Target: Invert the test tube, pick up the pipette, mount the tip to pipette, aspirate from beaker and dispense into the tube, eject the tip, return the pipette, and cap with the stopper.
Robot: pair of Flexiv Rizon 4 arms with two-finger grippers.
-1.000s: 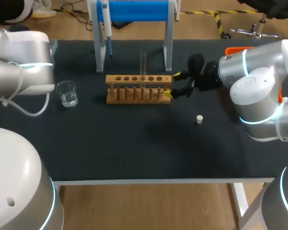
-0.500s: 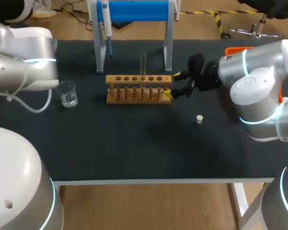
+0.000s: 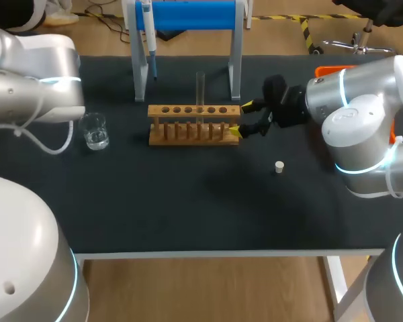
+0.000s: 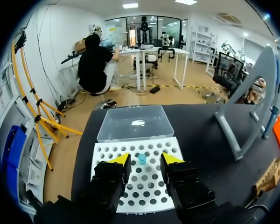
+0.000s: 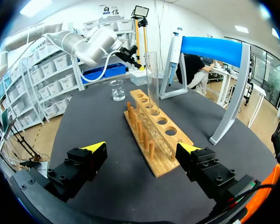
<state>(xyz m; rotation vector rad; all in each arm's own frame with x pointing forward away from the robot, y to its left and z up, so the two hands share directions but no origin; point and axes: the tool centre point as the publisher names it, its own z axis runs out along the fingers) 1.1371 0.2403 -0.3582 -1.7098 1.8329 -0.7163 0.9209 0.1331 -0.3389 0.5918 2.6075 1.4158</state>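
Observation:
A clear test tube (image 3: pixel 201 87) stands upright in the wooden rack (image 3: pixel 193 125), seen too as the test tube (image 5: pixel 151 78) in the rack (image 5: pixel 156 135). My right gripper (image 3: pixel 241 118) is open at the rack's right end; in its own view the gripper (image 5: pixel 142 148) has the rack's near end between its wide-spread fingers. The pipette (image 3: pixel 148 33) hangs on the blue stand (image 3: pixel 188 16). My left gripper (image 4: pixel 145 160) hovers open over a white tip rack (image 4: pixel 135 186), a blue tip (image 4: pixel 142 159) showing between its fingers. The beaker (image 3: pixel 94 131) and white stopper (image 3: pixel 279 166) sit on the table.
A clear lidded box (image 4: pixel 135 122) lies just beyond the tip rack. An orange object (image 3: pixel 329 69) sits at the table's back right, behind my right arm. The stand's leg (image 4: pixel 238 126) rises to the right of my left gripper.
My left arm has shifted toward the back of the table, and its fingers have drawn closer together. The right arm, tube and rack have not moved.

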